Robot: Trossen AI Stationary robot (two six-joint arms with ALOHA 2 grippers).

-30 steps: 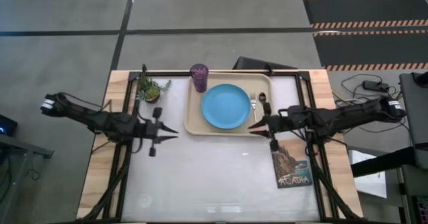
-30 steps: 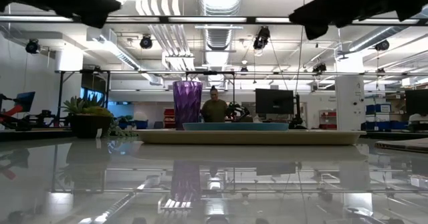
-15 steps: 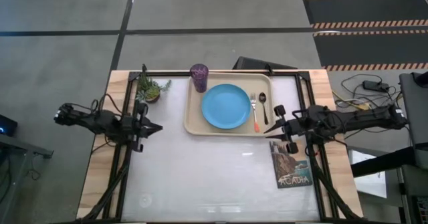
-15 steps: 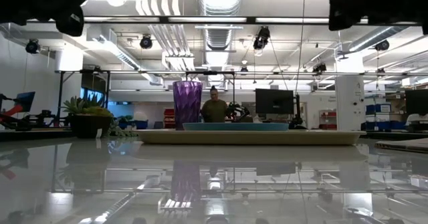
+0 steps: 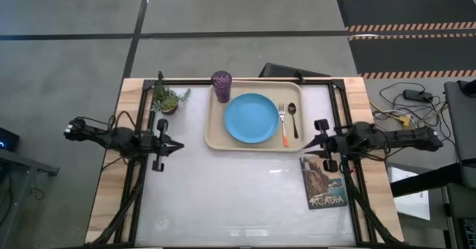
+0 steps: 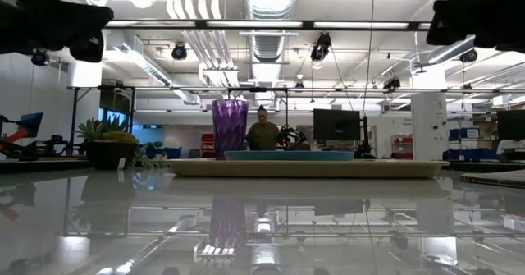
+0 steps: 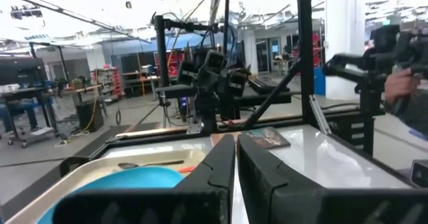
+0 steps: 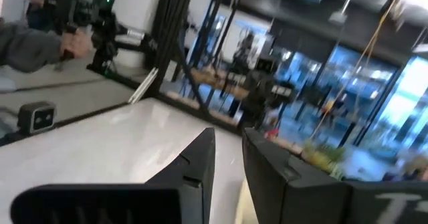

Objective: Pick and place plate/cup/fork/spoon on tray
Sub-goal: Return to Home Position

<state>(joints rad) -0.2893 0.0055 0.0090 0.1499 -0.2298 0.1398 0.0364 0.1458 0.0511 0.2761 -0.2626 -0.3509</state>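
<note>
beige tray (image 5: 214, 134); card (image 5: 325, 182) perhaps "acadia"

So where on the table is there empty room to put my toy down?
The big white stretch of table in front of the tray, between the two arms, is bare up to the ACADIA book. The tray is crowded: plate, cup, fork, spoon.

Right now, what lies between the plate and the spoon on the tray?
In the high view, the fork lies between the plate and the spoon, all on the tray, with bare tray strips on either side of it.
</note>
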